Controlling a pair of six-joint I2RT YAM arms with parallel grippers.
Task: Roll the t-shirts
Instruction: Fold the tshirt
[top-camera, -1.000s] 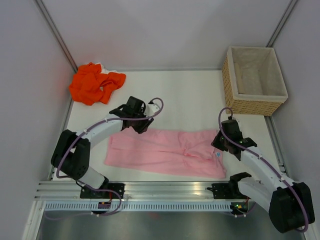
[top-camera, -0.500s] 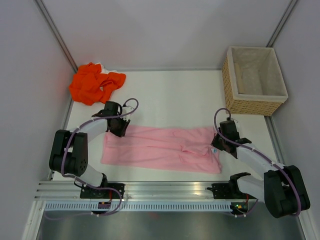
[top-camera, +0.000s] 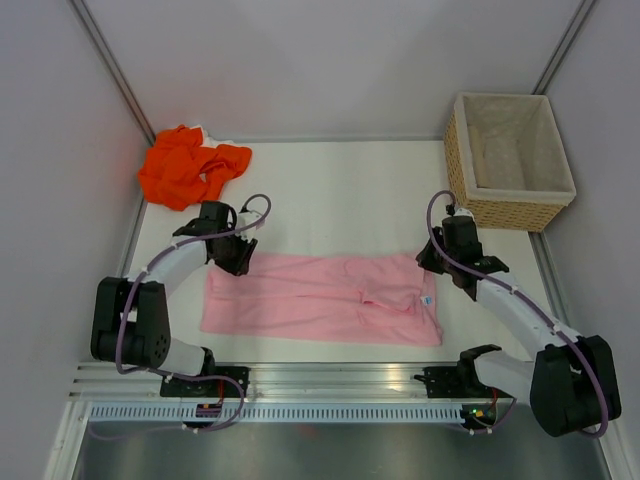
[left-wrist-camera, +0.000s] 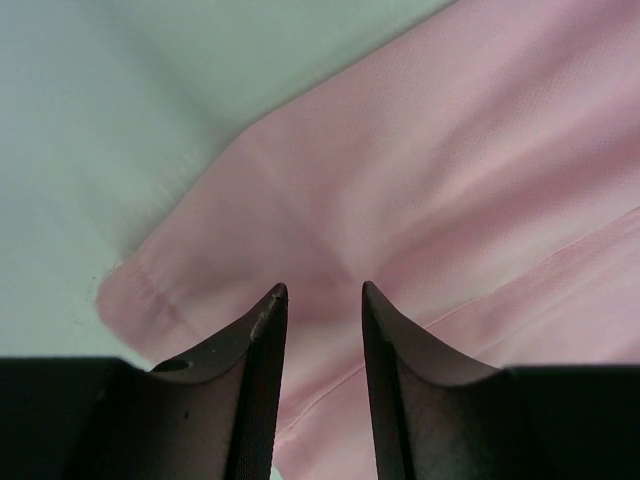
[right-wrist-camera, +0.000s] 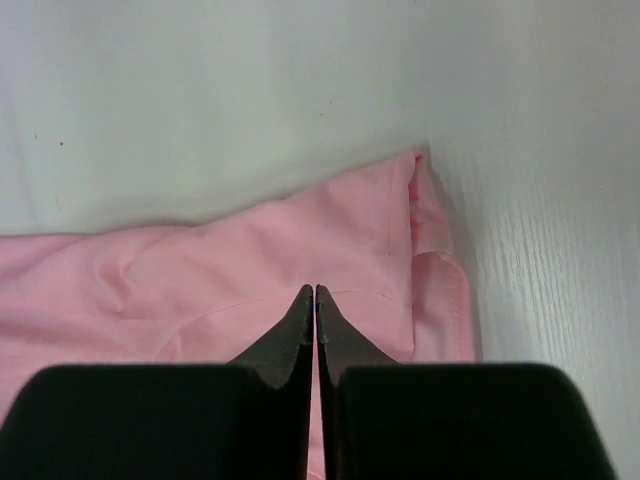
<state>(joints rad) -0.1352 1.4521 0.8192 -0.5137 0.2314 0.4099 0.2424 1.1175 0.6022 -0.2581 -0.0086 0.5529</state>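
The pale pink t-shirt (top-camera: 320, 297) lies flat as a long folded strip across the near middle of the table, its white neck label (top-camera: 427, 299) near its right end. The orange t-shirt (top-camera: 190, 165) is crumpled at the far left corner. My left gripper (top-camera: 236, 260) is open just above the pink shirt's far left corner (left-wrist-camera: 450, 180), its jaws (left-wrist-camera: 322, 290) empty. My right gripper (top-camera: 434, 264) is shut over the shirt's far right corner (right-wrist-camera: 250, 260), with no cloth visibly between its fingertips (right-wrist-camera: 315, 290).
A woven wicker basket (top-camera: 500, 212) with pale lining stands at the far right. Grey walls close in the table on the left, back and right. A metal rail runs along the near edge.
The pink shirt has been pulled a little left and away and lies straighter. My left gripper moved left to the shirt's left corner. My right gripper moved away toward the far right corner.
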